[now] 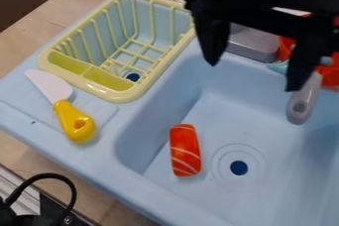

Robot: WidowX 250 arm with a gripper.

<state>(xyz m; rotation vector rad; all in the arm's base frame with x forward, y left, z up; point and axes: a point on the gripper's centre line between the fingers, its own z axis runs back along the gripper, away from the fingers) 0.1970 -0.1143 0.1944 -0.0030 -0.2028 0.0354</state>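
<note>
Here's the sink (149, 131), rack (109, 97) just beside it, and the claw (252, 77) hanging above, spread wide. Best play from here: keep that spread and line up squarely before any grip, with the rack well off the path. The knife (78, 123) lies outside the sink, safely aside. Nearest the claw, the grey handle (301, 107) slants over the sink's far edge; a fingertip could easily knock it! And the roll (185, 150), down inside the sink, wants its narrow sides pinched, gently.
</note>
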